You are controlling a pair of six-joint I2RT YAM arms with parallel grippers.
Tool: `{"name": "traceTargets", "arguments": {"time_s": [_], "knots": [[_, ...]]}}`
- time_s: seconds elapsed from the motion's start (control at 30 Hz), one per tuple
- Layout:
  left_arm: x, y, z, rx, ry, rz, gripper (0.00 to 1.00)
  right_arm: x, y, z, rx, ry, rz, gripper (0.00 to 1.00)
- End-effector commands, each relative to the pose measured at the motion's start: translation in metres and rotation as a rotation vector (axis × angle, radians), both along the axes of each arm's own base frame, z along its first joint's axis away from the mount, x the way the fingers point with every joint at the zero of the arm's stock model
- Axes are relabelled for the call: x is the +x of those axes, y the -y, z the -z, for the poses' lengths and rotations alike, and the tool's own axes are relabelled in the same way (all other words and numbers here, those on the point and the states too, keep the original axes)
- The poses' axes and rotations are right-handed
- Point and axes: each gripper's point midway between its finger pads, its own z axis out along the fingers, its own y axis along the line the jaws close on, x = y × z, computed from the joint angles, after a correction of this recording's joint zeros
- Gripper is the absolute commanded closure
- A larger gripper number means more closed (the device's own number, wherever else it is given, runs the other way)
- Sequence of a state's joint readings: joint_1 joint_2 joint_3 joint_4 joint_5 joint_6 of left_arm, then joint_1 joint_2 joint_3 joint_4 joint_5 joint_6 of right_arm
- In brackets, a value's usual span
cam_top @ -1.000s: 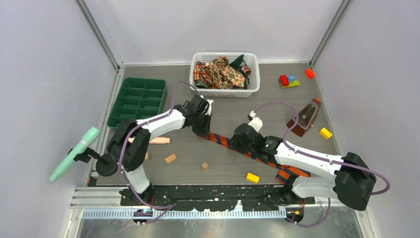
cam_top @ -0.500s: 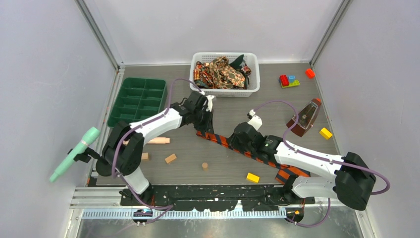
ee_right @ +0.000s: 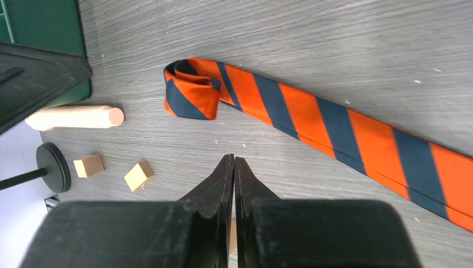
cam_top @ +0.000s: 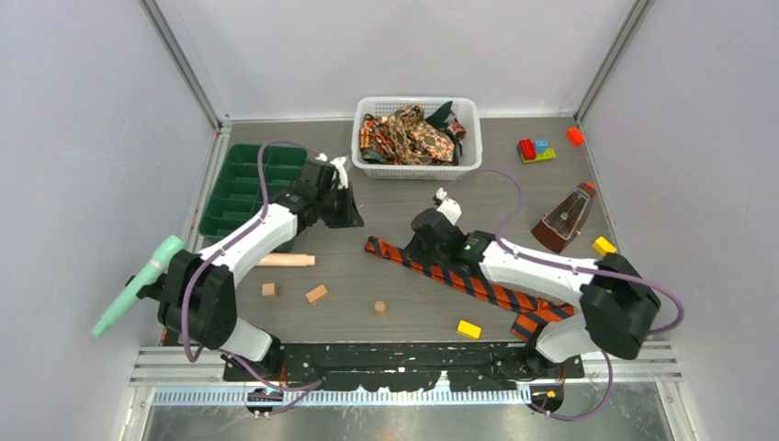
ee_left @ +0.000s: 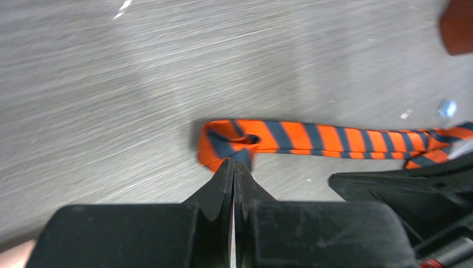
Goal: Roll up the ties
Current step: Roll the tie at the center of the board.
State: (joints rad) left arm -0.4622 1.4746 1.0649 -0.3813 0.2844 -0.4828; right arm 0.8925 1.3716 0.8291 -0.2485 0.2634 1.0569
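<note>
An orange-and-dark striped tie [cam_top: 459,280] lies flat on the table, running diagonally from the centre toward the right arm's base. Its left end [ee_right: 189,92] is folded over in a small loose curl [ee_left: 226,144]. My left gripper [cam_top: 354,219] is shut and empty, up and to the left of that end, apart from it. My right gripper [cam_top: 415,241] hovers over the tie near the curl, jaws shut on nothing [ee_right: 234,159]. More ties, brown-gold paisley [cam_top: 409,136] and dark green [cam_top: 444,112], are heaped in the white basket [cam_top: 418,170].
A green compartment tray [cam_top: 253,184] sits at the left. A wooden dowel [cam_top: 285,260], small wooden blocks [cam_top: 316,294] and a yellow block [cam_top: 469,329] lie near the tie. A metronome [cam_top: 565,219] and coloured bricks [cam_top: 536,149] are at the right.
My left arm has pulled back up and to the left, off the tie's end. My right gripper has shut and shifted left along the tie. The tie's end now lies uncovered.
</note>
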Motion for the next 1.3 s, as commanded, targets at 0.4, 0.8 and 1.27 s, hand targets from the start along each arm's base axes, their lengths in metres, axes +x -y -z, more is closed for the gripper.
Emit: {"name": "traceTargets", "arguments": {"time_s": [0.4,0.8,1.27], "knots": [[0.016,-0.038,0.051,0.131,-0.052,-0.147,1.0,0.04,-0.06,0.024,0.058,-0.069,-0.093,0.97],[0.011,-0.029,0.062,0.101,-0.082,-0.096,1.0,0.047,-0.07,0.034,0.07,-0.081,-0.09,0.98],[0.001,-0.014,0.072,0.066,-0.11,-0.051,1.0,0.055,-0.076,0.043,0.057,-0.089,-0.105,0.98]]}}
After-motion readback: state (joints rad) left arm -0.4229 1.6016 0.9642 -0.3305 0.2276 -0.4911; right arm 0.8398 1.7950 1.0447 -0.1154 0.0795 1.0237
